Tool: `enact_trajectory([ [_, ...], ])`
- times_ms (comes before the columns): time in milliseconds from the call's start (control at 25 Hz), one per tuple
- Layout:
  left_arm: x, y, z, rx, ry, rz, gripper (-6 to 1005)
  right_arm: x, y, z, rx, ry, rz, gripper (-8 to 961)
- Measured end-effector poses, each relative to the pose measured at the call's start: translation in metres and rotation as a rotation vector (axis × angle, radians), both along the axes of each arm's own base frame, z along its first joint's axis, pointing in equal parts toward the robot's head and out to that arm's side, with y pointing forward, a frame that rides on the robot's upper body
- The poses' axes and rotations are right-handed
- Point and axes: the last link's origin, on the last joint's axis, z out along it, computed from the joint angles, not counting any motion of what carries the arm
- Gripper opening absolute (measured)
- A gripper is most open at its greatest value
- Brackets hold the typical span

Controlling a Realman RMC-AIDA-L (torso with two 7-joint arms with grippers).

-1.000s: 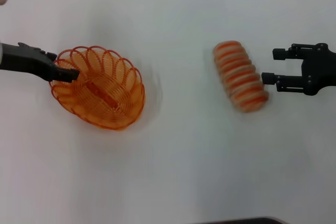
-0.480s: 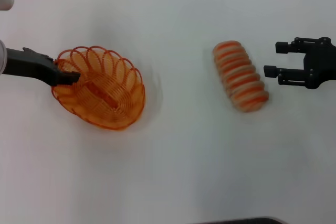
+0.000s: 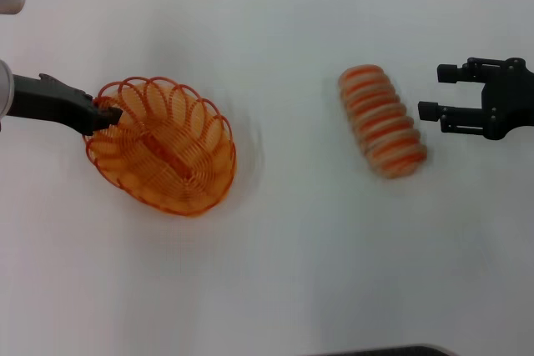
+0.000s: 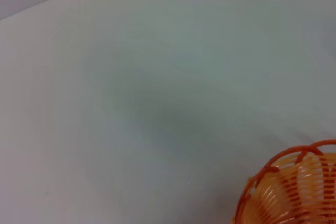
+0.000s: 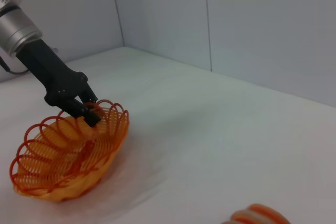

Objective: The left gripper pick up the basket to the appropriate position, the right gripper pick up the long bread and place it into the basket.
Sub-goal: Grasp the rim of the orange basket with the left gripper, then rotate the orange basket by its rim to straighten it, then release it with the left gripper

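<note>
Clamping the left rim of the basket (image 3: 163,146), the left gripper (image 3: 107,112) held on; its oval ran diagonally across the table (image 3: 275,273). Well apart, the long bread (image 3: 382,121) lay diagonally too, just beside the right gripper (image 3: 432,92), jaws spread and empty.

My left gripper (image 3: 107,113) is pinching the looped rim of the orange wire basket (image 3: 163,146), which is tilting at left. The striped tan long bread (image 3: 382,121) is lying at right, my right gripper (image 3: 435,92) hovering spread just beside it.
</note>
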Motion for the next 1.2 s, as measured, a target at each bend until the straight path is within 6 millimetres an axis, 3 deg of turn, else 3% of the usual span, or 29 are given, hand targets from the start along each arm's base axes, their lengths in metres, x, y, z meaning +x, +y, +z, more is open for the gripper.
enact_trajectory([
  [280, 0.003, -0.001, 0.001, -0.008, -0.026, 0.033, 176, 0.001, 0.0, 0.002, 0.01, 0.007, -0.004, 732],
  [680, 0.012, -0.002, 0.001, 0.0, -0.13, 0.265, 151, -0.001, 0.003, 0.004, 0.024, 0.018, -0.006, 731],
  [1200, 0.022, -0.001, 0.005, 0.042, -0.287, 0.426, 103, -0.007, 0.011, 0.005, 0.051, 0.032, 0.004, 732],
])
